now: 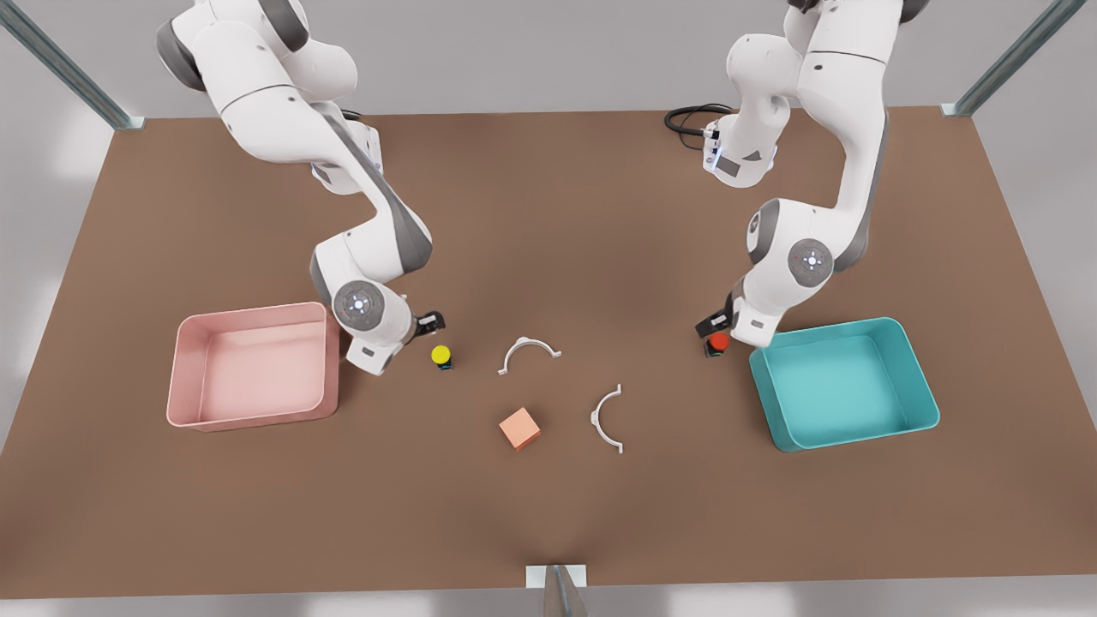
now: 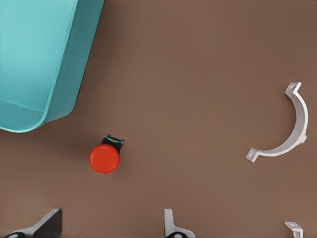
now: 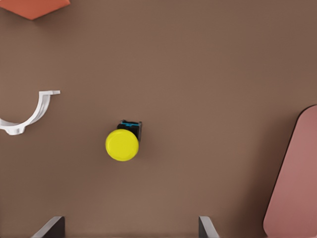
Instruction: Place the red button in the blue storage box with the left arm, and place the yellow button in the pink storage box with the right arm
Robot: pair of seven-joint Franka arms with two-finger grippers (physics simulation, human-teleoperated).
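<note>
The red button [image 1: 718, 342] [image 2: 104, 158] stands on the brown table just beside the blue storage box [image 1: 844, 383] [image 2: 34, 59], on the side toward the table's middle. My left gripper [image 1: 714, 328] [image 2: 109, 229], on the front view's right, hovers right over the red button, open and holding nothing. The yellow button [image 1: 440, 355] [image 3: 122, 144] stands a short way from the pink storage box [image 1: 251, 363] [image 3: 297, 183]. My right gripper [image 1: 427, 330] [image 3: 130, 229], on the front view's left, hangs open just above and beside the yellow button. Both boxes are empty.
An orange-pink cube [image 1: 519, 428] [image 3: 34, 7] and two white curved clamps [image 1: 529, 351] [image 1: 607, 418] lie mid-table between the buttons. A black cable [image 1: 690, 120] loops at the back. Open table stretches along the near edge.
</note>
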